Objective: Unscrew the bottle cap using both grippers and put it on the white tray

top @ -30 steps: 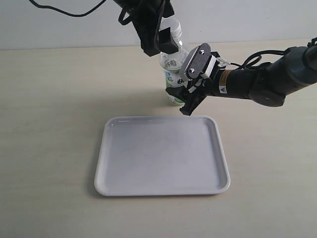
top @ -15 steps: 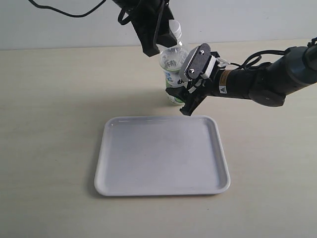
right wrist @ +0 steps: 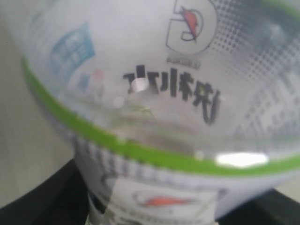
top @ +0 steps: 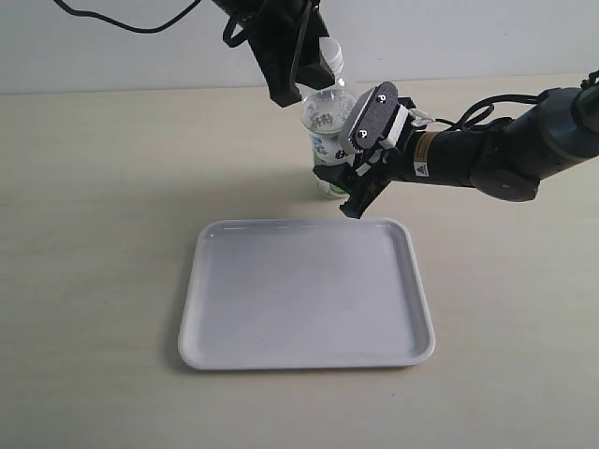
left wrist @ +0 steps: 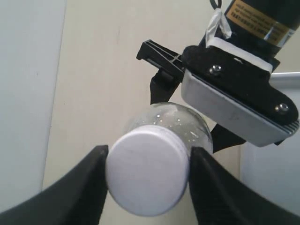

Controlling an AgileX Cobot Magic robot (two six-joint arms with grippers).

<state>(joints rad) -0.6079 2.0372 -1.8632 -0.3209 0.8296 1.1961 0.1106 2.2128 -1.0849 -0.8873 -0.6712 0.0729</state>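
The clear bottle (top: 326, 131) with its white-green label stands upright just behind the white tray (top: 299, 299). My dark left gripper (top: 315, 77) comes down from above, and in the left wrist view its two black fingers (left wrist: 89, 187) press on both sides of the round white bottle cap (left wrist: 147, 171), which sits on the neck. My right gripper (top: 354, 157), with the grey-white jaw plate (left wrist: 234, 110), reaches in from the right and is shut on the bottle's body. The label (right wrist: 164, 93) fills the right wrist view, with dark fingers (right wrist: 42, 206) at either side.
A beige tabletop (top: 103, 215) carries everything, with a pale wall (top: 112, 56) behind it. The right arm (top: 505, 154) and its cables stretch in low over the table from the right edge. The tray holds nothing.
One second ago the left gripper was open wider. It has since closed on the cap. The bottle, right gripper and tray have not moved.
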